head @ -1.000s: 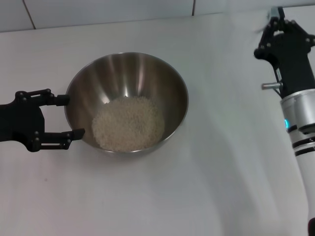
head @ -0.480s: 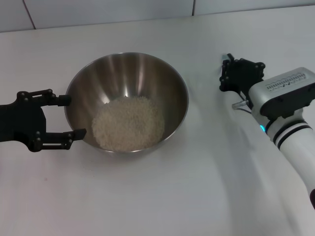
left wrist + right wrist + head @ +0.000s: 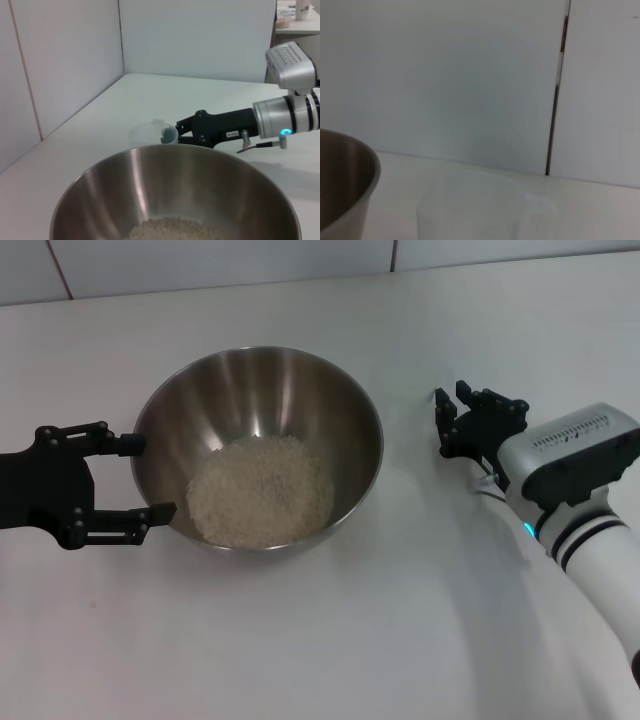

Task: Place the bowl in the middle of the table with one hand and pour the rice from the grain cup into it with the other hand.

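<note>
The steel bowl [image 3: 258, 445] stands in the middle of the white table [image 3: 330, 640] with a mound of rice [image 3: 260, 490] in it; its rim also fills the left wrist view [image 3: 175, 165]. My left gripper [image 3: 150, 476] is open at the bowl's left side, both fingertips over that edge. My right gripper [image 3: 450, 410] is low over the table to the right of the bowl, shut on the clear grain cup [image 3: 150, 134], which looks empty. The cup shows close up in the right wrist view [image 3: 470, 210].
A white wall with a dark seam [image 3: 555, 100] stands behind the table. The table's far edge meets the wall panels [image 3: 200, 265].
My right arm has swung down from the far right and come in low towards the bowl's right side with the cup. The left gripper and the bowl have not moved.
</note>
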